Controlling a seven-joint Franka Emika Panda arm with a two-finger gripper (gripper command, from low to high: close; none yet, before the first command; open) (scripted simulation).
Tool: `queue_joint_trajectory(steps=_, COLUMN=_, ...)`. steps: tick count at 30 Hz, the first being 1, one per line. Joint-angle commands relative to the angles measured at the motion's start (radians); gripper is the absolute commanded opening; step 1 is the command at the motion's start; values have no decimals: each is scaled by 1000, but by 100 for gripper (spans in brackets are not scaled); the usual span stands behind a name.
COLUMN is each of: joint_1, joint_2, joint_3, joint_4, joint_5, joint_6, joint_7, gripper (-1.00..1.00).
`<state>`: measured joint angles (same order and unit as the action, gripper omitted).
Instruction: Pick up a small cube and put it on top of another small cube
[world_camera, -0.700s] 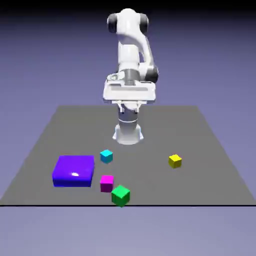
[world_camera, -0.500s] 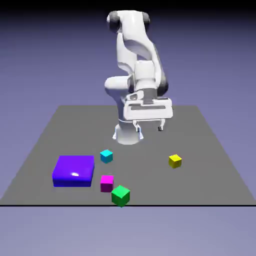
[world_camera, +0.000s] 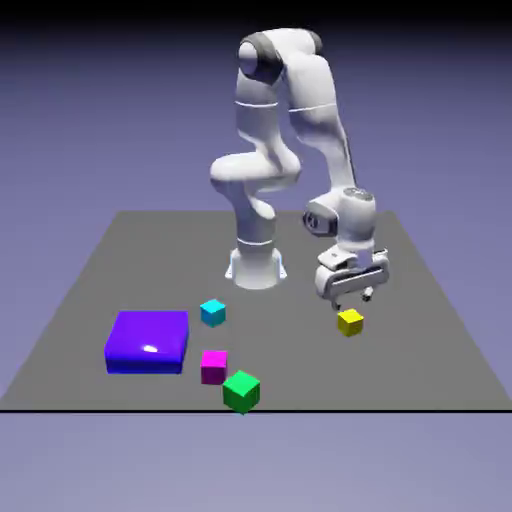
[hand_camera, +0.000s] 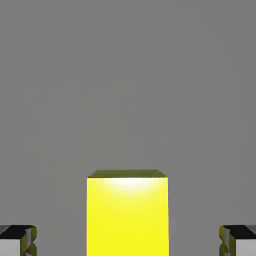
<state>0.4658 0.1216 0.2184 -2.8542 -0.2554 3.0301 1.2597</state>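
A white robot arm poises its gripper (world_camera: 352, 295) just above the yellow cube (world_camera: 349, 322), which sits on the grey table (world_camera: 440, 330) toward the exterior view's right, well apart from the other blocks. The jaws stand wide open and hold nothing; in the hand view the yellow cube (hand_camera: 127, 215) fills the space between the two grey fingertips (hand_camera: 17, 240), with clear table showing on either side of it. By the look of things this is the approach step of the pick: the hand is lined up over the cube but has not closed on it. The next move appears to call for a straight descent until the fingertips bracket the cube's sides, then a firm, centred squeeze before lifting. Possible targets for the stack lie across the table toward the exterior view's left: a cyan cube (world_camera: 212, 312) near a large blue block (world_camera: 148, 340), and a magenta cube (world_camera: 213, 366) just beside a green cube (world_camera: 241, 391). Which one will serve as the base cannot be told from this scene.
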Motion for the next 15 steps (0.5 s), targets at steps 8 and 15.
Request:
queue_joint_trajectory(steps=8, joint_1=229, joint_2=197, joint_3=-290, joint_4=60, joint_5=-261, joint_6=142, joint_7=206, gripper=0)
queue_joint_trajectory(steps=15, joint_1=126, joint_2=108, joint_3=-159, joint_4=33, joint_5=-143, joint_6=78, joint_7=113, gripper=-100)
